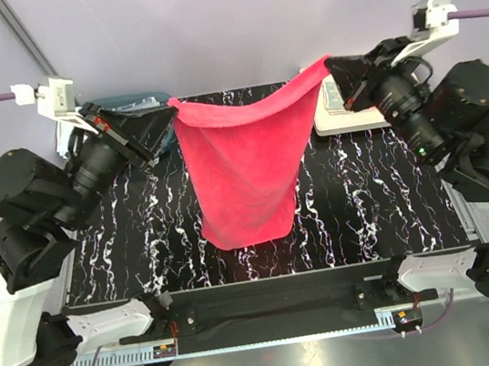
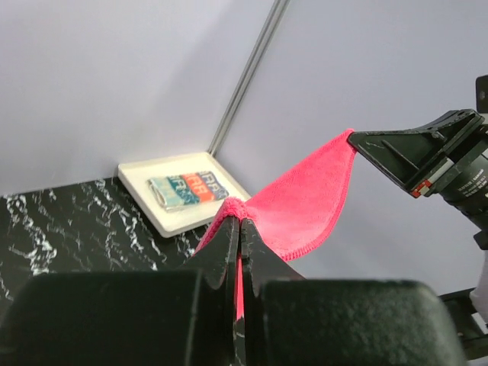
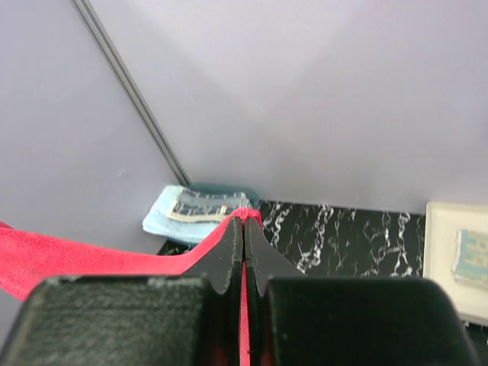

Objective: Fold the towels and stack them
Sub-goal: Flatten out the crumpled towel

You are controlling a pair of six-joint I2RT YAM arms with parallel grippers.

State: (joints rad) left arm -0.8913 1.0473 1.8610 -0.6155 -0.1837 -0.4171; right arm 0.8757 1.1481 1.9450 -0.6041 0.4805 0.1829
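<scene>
A plain red-pink towel (image 1: 242,169) hangs spread in the air over the table's middle, held by two top corners, its lower edge well above the tabletop. My left gripper (image 1: 169,109) is shut on its left corner (image 2: 232,207). My right gripper (image 1: 328,65) is shut on its right corner (image 3: 245,216). A light blue towel (image 3: 164,221) lies with patterned ones in the teal basket (image 3: 229,188) at the back left. A folded patterned towel (image 2: 187,189) lies in the cream tray (image 2: 152,213) at the back right.
The black marbled table (image 1: 143,244) runs under the hanging towel. The basket (image 1: 126,101) sits behind my left gripper and the tray (image 1: 345,117) below my right gripper. Grey walls close the back.
</scene>
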